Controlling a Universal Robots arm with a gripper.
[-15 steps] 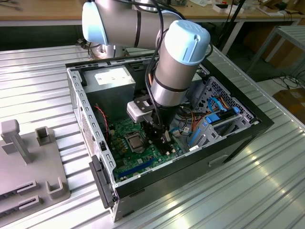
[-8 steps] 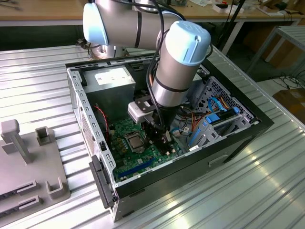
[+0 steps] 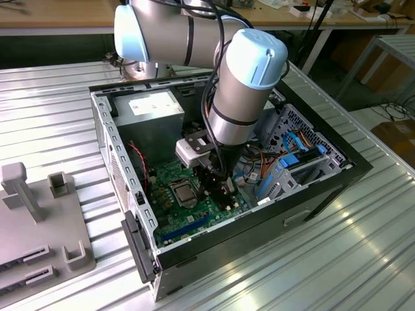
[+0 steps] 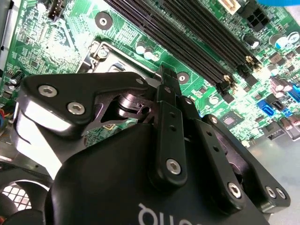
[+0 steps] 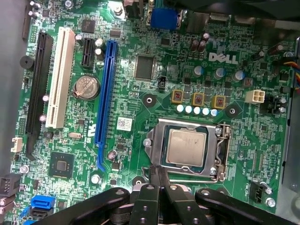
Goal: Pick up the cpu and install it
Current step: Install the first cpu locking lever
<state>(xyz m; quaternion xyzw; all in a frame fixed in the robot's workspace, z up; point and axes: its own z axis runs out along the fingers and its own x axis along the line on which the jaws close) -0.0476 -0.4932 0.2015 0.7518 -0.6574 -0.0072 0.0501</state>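
In the exterior view, a grey fixture [image 3: 39,220] lies at the left on the ribbed table [image 3: 52,116]; to its right an open case [image 3: 227,188] holds the green board [image 3: 188,207], the arm [image 3: 240,84] reaching down into it. In the first wrist view the cpu [image 5: 186,147] sits in the socket [image 5: 187,146], while the gripper [image 5: 159,174], fingers [image 5: 165,180] pressed together on nothing, hovers just beside the socket's frame.
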